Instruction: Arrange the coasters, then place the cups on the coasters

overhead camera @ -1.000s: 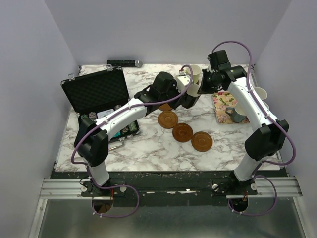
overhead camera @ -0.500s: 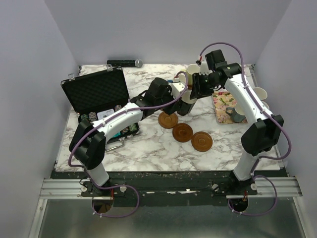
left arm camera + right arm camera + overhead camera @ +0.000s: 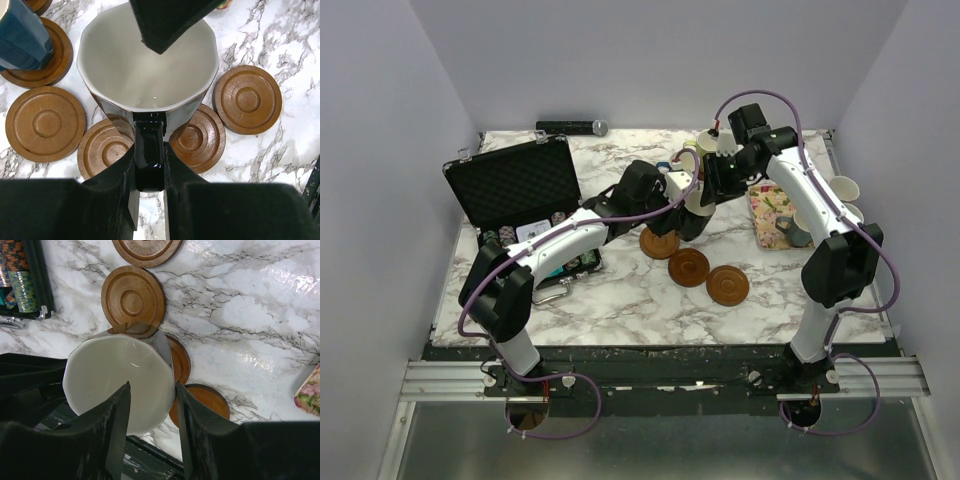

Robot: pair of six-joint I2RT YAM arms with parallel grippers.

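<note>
Glossy black faceted mug (image 3: 150, 75), handle pinched in left claw (image 3: 150, 160), right claw (image 3: 151, 390) parted astride rim, ringed wooden coasters (image 3: 46, 124) below

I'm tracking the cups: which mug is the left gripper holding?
The black mug, clamped by its handle in the left gripper; the dark blue mug stands apart on a coaster.

No lettering can be read anywhere (the white card (image 3: 532, 230) in the case (image 3: 510, 185) is too small).
</note>
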